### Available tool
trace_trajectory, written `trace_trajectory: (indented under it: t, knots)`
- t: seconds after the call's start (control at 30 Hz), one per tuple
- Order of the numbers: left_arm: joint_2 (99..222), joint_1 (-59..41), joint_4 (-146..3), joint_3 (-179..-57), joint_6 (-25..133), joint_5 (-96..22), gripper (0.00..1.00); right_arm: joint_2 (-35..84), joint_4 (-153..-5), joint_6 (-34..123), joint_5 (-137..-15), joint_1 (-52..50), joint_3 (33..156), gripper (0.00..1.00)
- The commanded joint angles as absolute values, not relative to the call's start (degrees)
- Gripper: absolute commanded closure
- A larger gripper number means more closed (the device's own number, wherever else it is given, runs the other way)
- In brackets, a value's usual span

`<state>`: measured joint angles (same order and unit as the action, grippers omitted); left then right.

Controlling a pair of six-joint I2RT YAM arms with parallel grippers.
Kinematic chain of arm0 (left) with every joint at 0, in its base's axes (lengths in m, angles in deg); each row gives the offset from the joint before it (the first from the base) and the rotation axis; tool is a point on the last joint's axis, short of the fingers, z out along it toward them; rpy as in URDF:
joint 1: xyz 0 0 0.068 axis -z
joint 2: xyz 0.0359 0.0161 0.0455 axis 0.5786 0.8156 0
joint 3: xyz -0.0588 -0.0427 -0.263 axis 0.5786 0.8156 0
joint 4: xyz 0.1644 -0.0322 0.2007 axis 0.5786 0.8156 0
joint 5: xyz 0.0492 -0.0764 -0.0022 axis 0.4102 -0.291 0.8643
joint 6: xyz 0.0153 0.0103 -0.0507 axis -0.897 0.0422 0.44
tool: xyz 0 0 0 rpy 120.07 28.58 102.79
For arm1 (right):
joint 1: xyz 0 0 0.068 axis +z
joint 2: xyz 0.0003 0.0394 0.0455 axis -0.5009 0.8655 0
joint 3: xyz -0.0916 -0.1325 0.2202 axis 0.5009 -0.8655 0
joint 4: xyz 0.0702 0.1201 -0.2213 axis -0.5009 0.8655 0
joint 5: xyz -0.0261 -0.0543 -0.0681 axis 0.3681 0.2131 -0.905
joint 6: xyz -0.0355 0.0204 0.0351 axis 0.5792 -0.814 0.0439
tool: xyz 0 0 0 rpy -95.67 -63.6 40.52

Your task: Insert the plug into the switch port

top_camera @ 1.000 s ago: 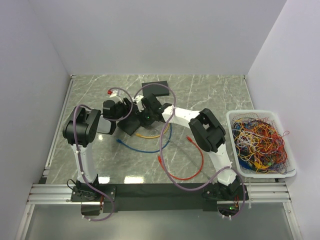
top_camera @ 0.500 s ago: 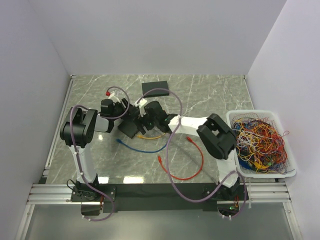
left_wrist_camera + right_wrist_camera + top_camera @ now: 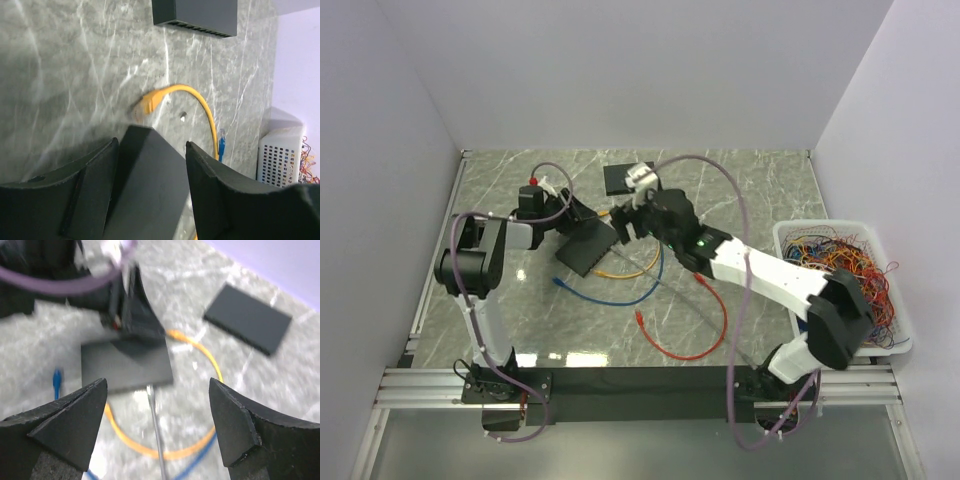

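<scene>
- White perforated basket (image 3: 800,226), right edge of table; heaped with tangled wires (image 3: 820,255) of many colours.
- Blue cable (image 3: 610,301), curved, loose on mid-table.
- Red cable (image 3: 685,357), open loop, nearer side, well apart from basket.
- Dark flat box (image 3: 623,178), lying flat, far side.
- Grey marbled table top (image 3: 760,190).

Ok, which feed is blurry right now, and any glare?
Right wrist: motion-blurred, the purple cable and black switch smeared. Left wrist: partly motion-blurred, yellow plug smeared. Top external: sharp, with bright reflections on the table near its front edge.
</scene>
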<state>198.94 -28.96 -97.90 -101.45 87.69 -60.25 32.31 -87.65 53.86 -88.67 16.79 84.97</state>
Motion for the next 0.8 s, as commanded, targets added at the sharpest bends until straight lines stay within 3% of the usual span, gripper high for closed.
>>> trace_trajectory:
  t: [0.0, 0.17, 0.33, 0.47, 0.6, 0.77]
  knots:
    - [190.26, -29.2, -91.59, -100.12, 85.13, -56.59, 0.37, 24.8, -85.88, 51.52, -90.23, 16.78, 77.13, 0.11]
    - [177.16, -28.23, -86.06, -92.83, 81.27, -48.95, 0.37, 19.33, -81.06, 47.55, -90.13, 19.06, 74.21, 0.13]
    - [160.31, -27.09, -79.73, -83.26, 76.53, -36.3, 0.37, 21.42, -77.88, 46.95, -90.66, 22.31, 76.49, 0.14]
    - [150.97, -26.04, -76.55, -78.76, 76.16, -23.05, 0.36, 28.7, -76.4, 46.77, -90.13, 23.9, 80.26, 0.18]
    - [145.34, -25.94, -79.1, -72.96, 76.78, -19.06, 0.37, 36.1, -73.58, 46.15, -89.52, 24.34, 85.19, 0.26]
    - [143.75, -26.03, -79.36, -70.23, 76.78, -16.24, 0.37, 43.65, -69.54, 44.75, -89.17, 24.26, 91.69, 0.28]
